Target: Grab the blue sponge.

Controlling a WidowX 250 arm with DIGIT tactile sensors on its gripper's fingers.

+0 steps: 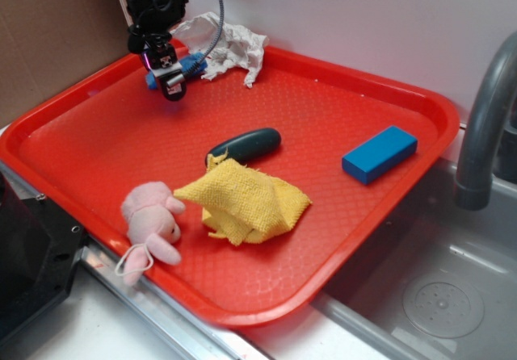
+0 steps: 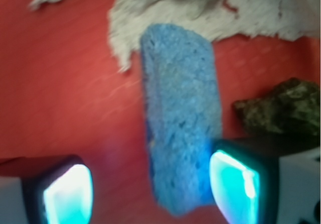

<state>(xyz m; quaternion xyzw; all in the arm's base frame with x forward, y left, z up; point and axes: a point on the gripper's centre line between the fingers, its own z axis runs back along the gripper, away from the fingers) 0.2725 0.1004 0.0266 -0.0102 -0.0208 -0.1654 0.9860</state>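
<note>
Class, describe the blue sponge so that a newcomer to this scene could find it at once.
Start at the red tray and go to its far corner, where a crumpled white cloth lies. The blue sponge sits beside it, under the gripper. Its rough, porous surface distinguishes it from the smooth blue block.

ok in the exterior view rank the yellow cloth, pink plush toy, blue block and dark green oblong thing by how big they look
1. yellow cloth, clearly largest
2. pink plush toy
3. blue block and dark green oblong thing: they look about alike, so no ranking. They lie about equally far from the camera.
</note>
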